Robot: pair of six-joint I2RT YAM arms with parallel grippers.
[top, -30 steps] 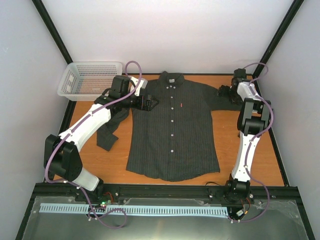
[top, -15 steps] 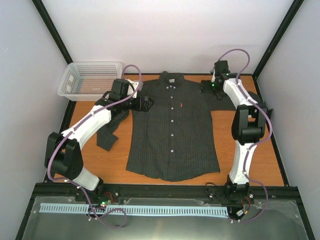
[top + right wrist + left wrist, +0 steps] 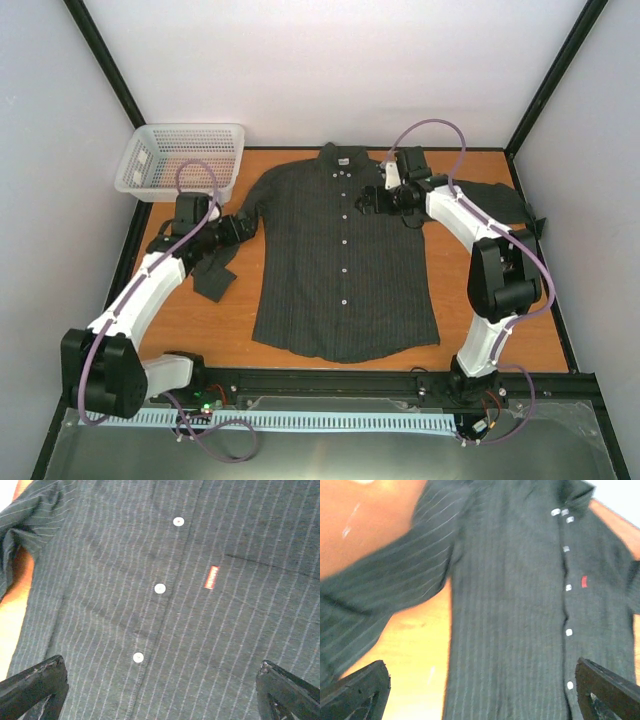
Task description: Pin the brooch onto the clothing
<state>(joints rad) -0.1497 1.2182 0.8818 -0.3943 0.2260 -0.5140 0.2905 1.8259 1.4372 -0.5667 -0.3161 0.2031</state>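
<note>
Right tool (image 3: 370, 201), jaws wide apart & empty, now sits over shirt (image 3: 340, 280) chest by red tag (image 3: 212, 577), left tool (image 3: 239, 228) (ditto) pulls back; at pin spot, no brooch in sight.

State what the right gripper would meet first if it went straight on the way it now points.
The right gripper would most likely meet the clothing first, near its red tag; the depth is unclear.

We see the shirt (image 3: 345, 270) spread flat on the orange table (image 3: 230, 330), our right gripper (image 3: 368, 200) over its chest, our left gripper (image 3: 240, 228) at one sleeve, and a white basket (image 3: 180, 160) beyond.
</note>
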